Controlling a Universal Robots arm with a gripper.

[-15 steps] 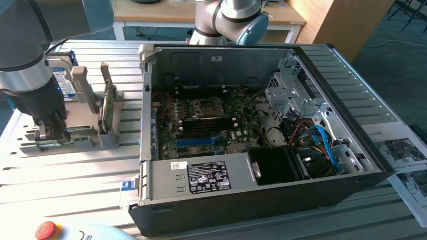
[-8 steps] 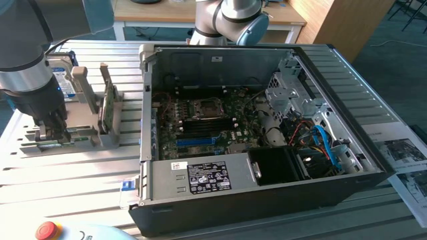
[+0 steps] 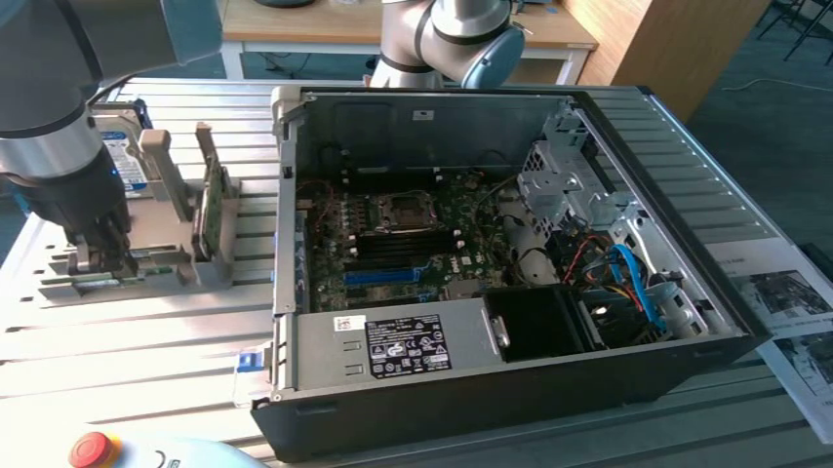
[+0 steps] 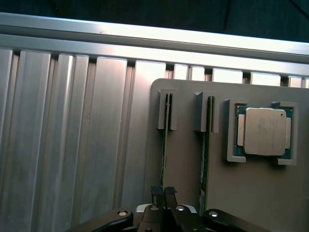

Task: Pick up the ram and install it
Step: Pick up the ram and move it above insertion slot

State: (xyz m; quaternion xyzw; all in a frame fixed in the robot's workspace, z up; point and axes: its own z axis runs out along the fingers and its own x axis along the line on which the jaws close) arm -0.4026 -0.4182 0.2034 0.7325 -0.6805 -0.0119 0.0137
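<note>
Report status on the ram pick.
Gripper down at holder, jaws shut on ram. Ram on edge in its slot. Second stick alongside; nothing blocking.

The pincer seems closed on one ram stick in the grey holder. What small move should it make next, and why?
Probably a slow, straight lift. The pincer looks shut on the thin edge of the ram, which sits in a slot of the grey holder, with a second stick close beside it. Rising straight should free it without scraping.
</note>
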